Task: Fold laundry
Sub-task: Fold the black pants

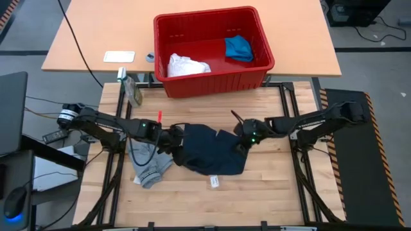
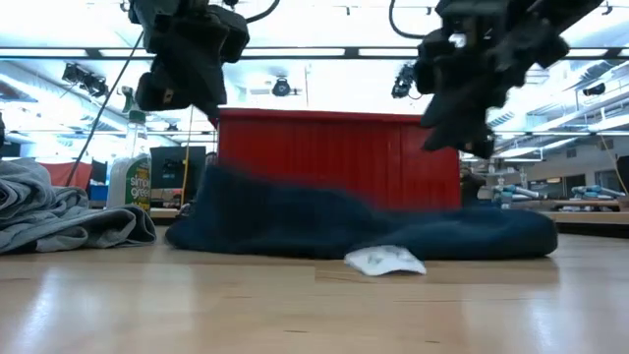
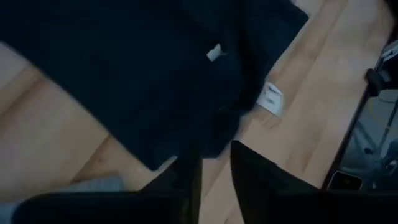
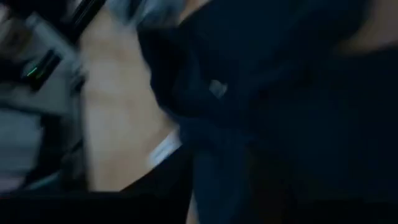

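**Inspector:** Laundry first, from above. The navy garment (image 1: 209, 154) lies bunched at the middle of the table, not squared. The left gripper (image 1: 172, 140) is at its left edge and the right gripper (image 1: 243, 142) at its right. The grey T-shirt (image 1: 149, 168) is crumpled toward the table's left edge, just short of the navy piece. The white cloth (image 1: 186, 65) and bright blue garment (image 1: 239, 48) sit in the red basket (image 1: 205, 18) beyond the far edge.

**Reviewer:** Risk there?

**Inspector:** A pull on the navy piece would not drag the grey shirt with it.

**Reviewer:** Table level?

**Inspector:** The navy garment (image 2: 373, 228) rests on the wood, humped up at its left end. The left gripper (image 2: 172, 93) and right gripper (image 2: 462, 123) both hang above it, clear of the cloth. A loose white tag (image 2: 385, 260) lies at its near edge and could be pinched by mistake.

**Reviewer:** Left wrist?

**Inspector:** Its fingers (image 3: 252, 180) stand slightly apart with bare wood between them, holding nothing. They are just off the navy hem (image 3: 205, 140). Closing here would likely catch one layer only, or miss.

**Reviewer:** Right wrist?

**Inspector:** Navy cloth (image 4: 292, 81) fills the view. That gripper is partly open.
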